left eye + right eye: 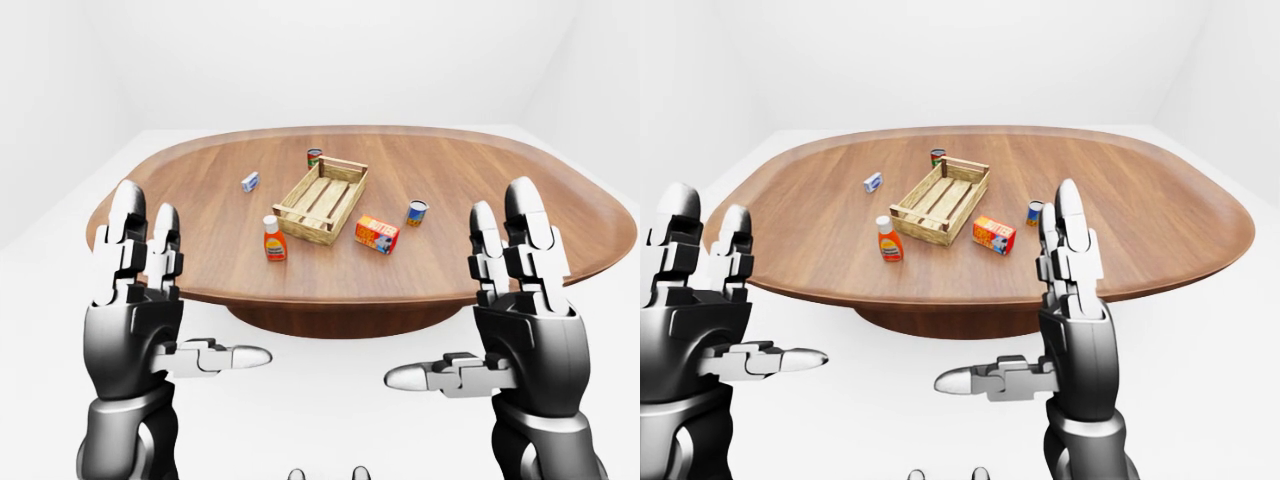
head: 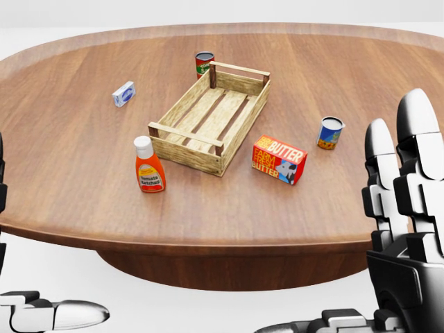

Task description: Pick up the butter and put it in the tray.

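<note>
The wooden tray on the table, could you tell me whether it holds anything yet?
Empty. The head view shows bare slats inside the tray; the butter lies on the table outside it, beside its right wall.

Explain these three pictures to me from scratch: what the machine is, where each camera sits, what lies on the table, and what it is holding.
These are simulator renders from a humanoid robot with two arms. All three cameras sit on its head and look out over its arms: one head view, plus a left-eye and a right-eye view that show nearly the same scene.

The grey, three-fingered left hand and right hand are raised with fingers open; neither holds anything.

On the oval wooden table lie a wooden tray, a butter box just right of it, a ketchup bottle, a blue can, a red can behind the tray, and a small blue-white box. The butter is not yet in the tray.
</note>
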Motion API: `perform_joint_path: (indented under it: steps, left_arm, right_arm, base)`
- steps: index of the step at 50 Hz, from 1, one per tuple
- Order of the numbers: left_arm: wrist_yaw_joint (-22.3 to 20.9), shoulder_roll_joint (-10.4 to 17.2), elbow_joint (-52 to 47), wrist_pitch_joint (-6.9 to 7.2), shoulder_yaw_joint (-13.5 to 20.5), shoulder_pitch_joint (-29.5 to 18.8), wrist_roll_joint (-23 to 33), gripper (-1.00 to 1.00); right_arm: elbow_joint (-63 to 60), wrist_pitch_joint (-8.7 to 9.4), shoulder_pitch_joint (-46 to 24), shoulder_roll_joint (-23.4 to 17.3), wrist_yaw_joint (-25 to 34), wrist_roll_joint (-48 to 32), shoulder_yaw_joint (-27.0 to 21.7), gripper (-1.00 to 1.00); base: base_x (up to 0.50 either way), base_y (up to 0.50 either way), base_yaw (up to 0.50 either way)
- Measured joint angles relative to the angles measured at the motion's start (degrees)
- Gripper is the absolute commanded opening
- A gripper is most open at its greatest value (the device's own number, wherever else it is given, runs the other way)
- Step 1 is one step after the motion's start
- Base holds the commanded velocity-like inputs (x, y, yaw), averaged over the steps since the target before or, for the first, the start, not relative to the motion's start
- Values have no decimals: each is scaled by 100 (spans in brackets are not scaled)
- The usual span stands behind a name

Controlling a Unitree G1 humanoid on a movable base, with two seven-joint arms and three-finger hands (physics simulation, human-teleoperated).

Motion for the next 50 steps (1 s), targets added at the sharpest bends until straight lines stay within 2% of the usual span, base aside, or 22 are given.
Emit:
perform_joint_path:
  steps: [9,50]
  left_arm:
    - [-9,-6,-45,0,13,0,-30,100]
    - [-32,-16,-144,0,63,23,-79,100]
  right_arm:
    - [6,0,-40,1,-33,45,0,100]
    - [-23,0,18,-8,10,113,-58,100]
  base:
    - [3,0,0]
    - [50,6,0]
